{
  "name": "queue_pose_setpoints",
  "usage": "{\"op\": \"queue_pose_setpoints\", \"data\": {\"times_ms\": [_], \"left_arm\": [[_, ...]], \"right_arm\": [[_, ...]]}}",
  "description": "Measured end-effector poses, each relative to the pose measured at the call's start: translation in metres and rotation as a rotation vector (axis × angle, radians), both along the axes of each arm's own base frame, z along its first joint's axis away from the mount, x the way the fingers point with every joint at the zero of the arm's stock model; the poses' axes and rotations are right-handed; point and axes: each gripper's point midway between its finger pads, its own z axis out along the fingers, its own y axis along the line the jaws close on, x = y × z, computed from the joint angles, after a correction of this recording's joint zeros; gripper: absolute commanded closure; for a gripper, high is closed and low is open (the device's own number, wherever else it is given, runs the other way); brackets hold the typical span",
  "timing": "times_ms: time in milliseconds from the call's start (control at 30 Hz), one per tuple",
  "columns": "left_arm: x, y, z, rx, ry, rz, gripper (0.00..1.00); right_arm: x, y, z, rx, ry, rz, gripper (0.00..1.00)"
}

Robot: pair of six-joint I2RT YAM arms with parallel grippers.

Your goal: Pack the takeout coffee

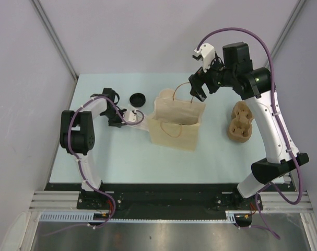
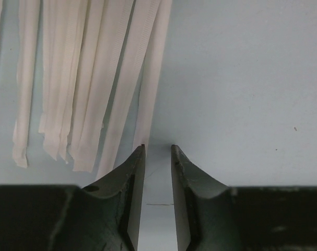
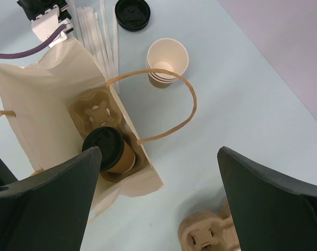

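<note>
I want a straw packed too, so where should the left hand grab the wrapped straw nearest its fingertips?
Pinch that straw across its narrow width, close to its nearer end, coming from above: it lies flat, with bare table beside it.

The small kraft-paper takeout coffee cup (image 3: 119,157) is brown under a black round lid (image 3: 103,146), the paper bag (image 3: 38,99) pale tan, the paper-wrapped straws (image 2: 95,78) white, the desk (image 1: 121,157) light blue.

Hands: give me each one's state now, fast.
Left hand: narrowly open, holding nothing.
Right hand: wide open, holding nothing.
</note>
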Motion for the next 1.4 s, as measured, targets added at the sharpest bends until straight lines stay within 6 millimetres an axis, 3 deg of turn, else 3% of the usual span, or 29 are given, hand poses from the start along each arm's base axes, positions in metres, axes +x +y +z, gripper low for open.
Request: {"op": "queue_pose_setpoints", "data": {"times_ms": [167, 367, 600, 733, 767, 833, 1033, 1133, 1300, 1400], "left_arm": [[0.002, -0.003, 0.000, 0.019, -0.006, -0.019, 0.61], [0.022, -0.019, 0.001, 0.027, -0.002, -0.040, 0.63], [0.017, -0.019, -0.001, 0.050, -0.002, -0.080, 0.69], [0.012, -0.018, -0.002, 0.076, -0.010, -0.089, 0.80], [0.010, -0.018, -0.003, 0.083, -0.014, -0.090, 0.90], [0.001, -0.014, -0.004, 0.108, -0.018, -0.091, 0.99], [-0.007, -0.006, -0.003, 0.152, -0.015, -0.096, 1.00], [-0.020, 0.006, -0.003, 0.195, 0.008, -0.091, 1.00], [-0.072, 0.035, 0.000, 0.273, 0.155, -0.079, 1.00], [-0.088, 0.045, 0.008, 0.299, 0.201, -0.069, 1.00]], "right_arm": [[-0.001, 0.002, 0.000, 0.007, 0.007, -0.001, 0.00], [-0.003, 0.002, -0.002, 0.004, 0.015, 0.001, 0.00], [-0.003, 0.002, -0.005, 0.000, 0.023, 0.000, 0.00], [-0.003, 0.002, -0.010, -0.007, 0.037, 0.000, 0.00], [-0.003, 0.001, -0.011, -0.008, 0.038, -0.002, 0.01], [-0.002, 0.000, -0.012, -0.009, 0.041, -0.005, 0.00], [-0.001, -0.003, -0.014, -0.006, 0.045, -0.009, 0.00], [0.001, -0.004, -0.012, 0.006, 0.035, -0.007, 0.00], [0.003, -0.004, -0.010, 0.030, 0.021, -0.002, 0.00], [0.005, -0.004, -0.006, 0.049, 0.006, 0.001, 0.00]]}}
